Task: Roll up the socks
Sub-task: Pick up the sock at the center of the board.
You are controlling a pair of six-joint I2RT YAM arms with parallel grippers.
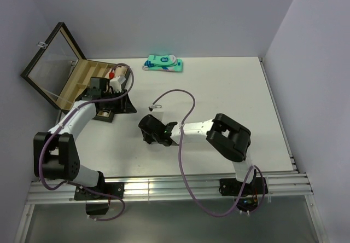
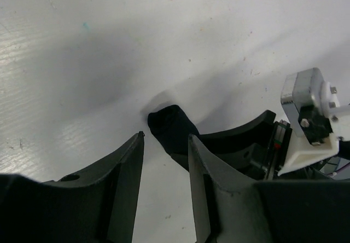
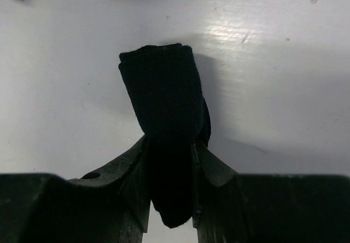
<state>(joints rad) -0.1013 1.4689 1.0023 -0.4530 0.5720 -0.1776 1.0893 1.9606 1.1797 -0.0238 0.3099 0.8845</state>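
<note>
Top external view: above the table, the right gripper is clamped on the socks, a dark bundle near the table's middle. The left gripper stands empty, fingers somewhat apart. We judge the roll still unfinished and more than its release left; whether both socks lie inside we cannot tell.

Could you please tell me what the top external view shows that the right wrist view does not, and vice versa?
Only the top external view shows the left gripper beside the open wooden box, and the teal-and-white packaged pair near the far edge. Only the right wrist view shows the dark sock clamped in the right gripper, its folded end past the fingertips. Both show the right gripper and the white table.
</note>
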